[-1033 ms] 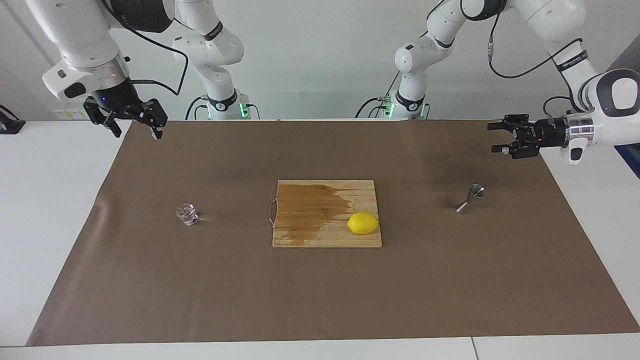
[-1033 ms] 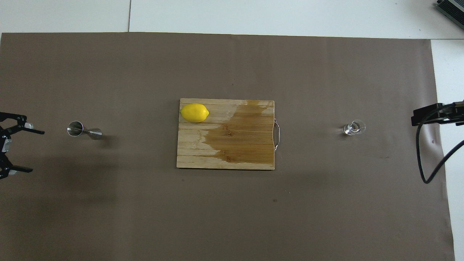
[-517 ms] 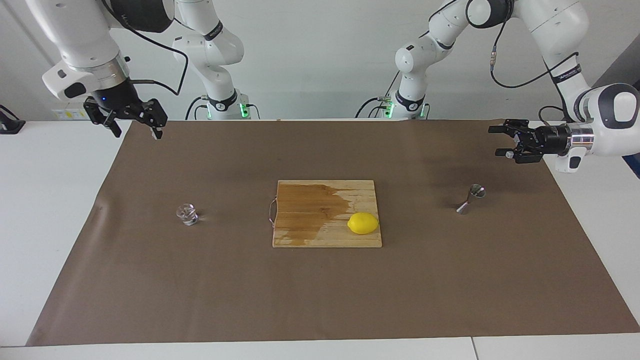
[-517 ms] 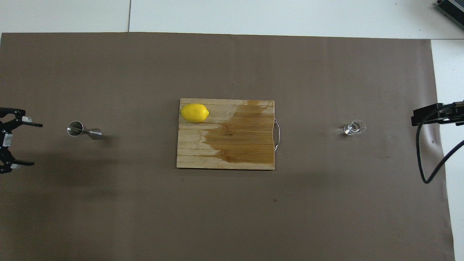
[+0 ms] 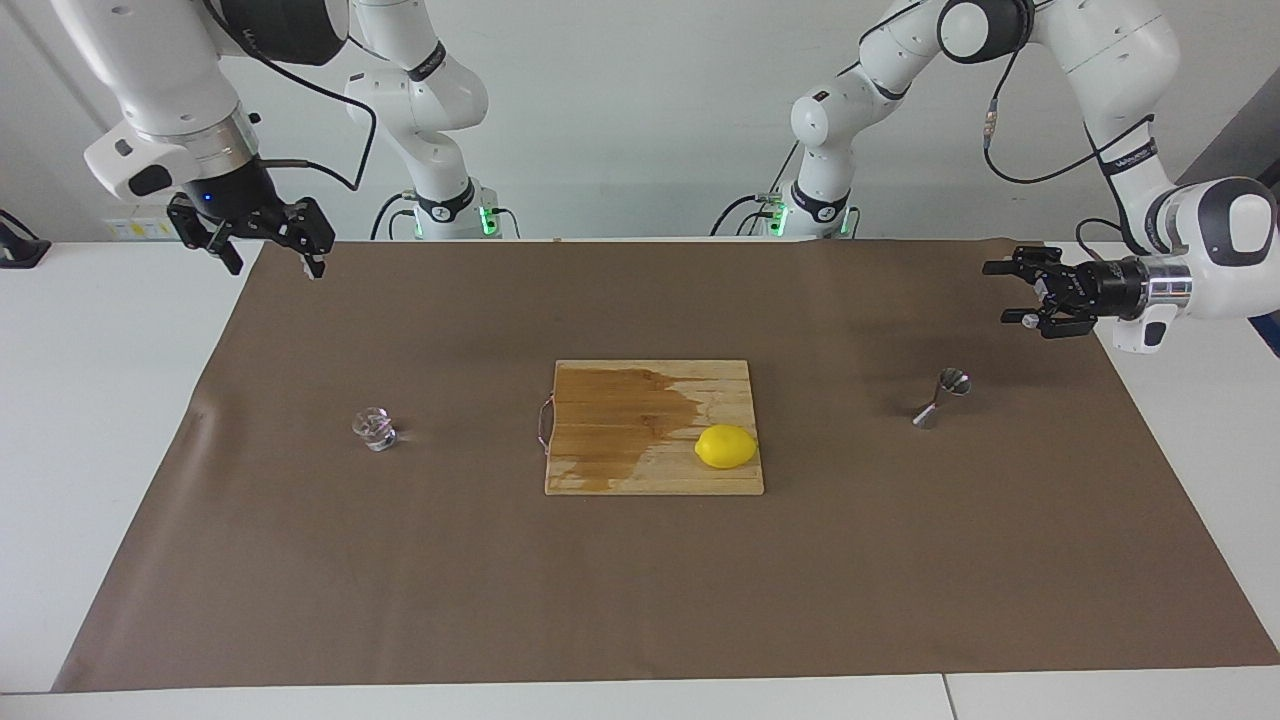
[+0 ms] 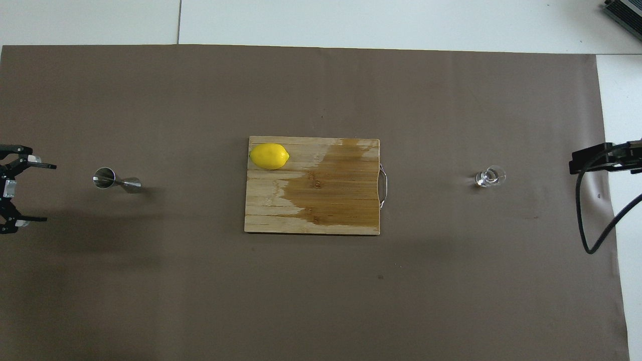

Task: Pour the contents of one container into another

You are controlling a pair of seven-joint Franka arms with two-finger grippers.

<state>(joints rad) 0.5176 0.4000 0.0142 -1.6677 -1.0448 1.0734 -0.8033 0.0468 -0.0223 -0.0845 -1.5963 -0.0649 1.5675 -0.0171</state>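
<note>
Brown mat (image 5: 640, 580); facing view only shows R pincer (image 5: 268, 252) splayed; L pincer (image 5: 1012, 292) splayed.

A tiny clear glass cup (image 5: 375, 428) (image 6: 490, 177), short and round, stands upright on the brown mat toward the right arm's end of the table, touching nothing. A small silvery steel jigger (image 5: 941, 397) (image 6: 116, 181), shaped like two cones joined at a narrow waist, stands upright on the same mat toward the left arm's end, its open mouth up. The two are well apart
</note>
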